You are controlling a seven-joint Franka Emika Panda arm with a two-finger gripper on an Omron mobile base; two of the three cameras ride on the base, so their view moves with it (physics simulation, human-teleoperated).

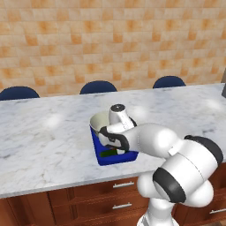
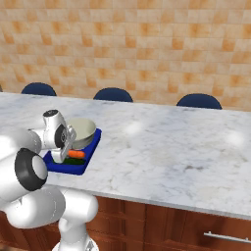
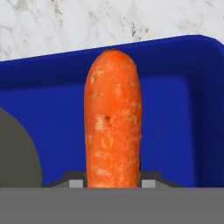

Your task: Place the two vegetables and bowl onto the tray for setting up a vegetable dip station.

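Tool: my tool (image 3: 113, 183) sits low over the tray, fingertips (image 3: 76, 183) showing on either flank of the carrot; they look pressed against it, so I read it as clamped on the carrot.
Carrot: the carrot (image 3: 113, 127) runs straight out from between my fingers, over the blue floor of the tray; in the right base view it lies just beside my tool (image 2: 62, 147), orange against the blue (image 2: 76, 154).
Tray: the tray (image 3: 175, 105) lies directly beneath my tool, its raised rim ahead of the carrot tip.
Bowl: the bowl (image 2: 83, 130) stands on the tray just beyond my tool.
Cucumber: the cucumber (image 1: 108, 153) lies on the tray, close under my tool, beside the carrot.
Worktop: the marble worktop (image 1: 44, 132) carries the tray.
Step in hand: I judge this the last placement, the carrot.
Next move: part the fingers to let go, then lift straight away without nudging the bowl or cucumber.
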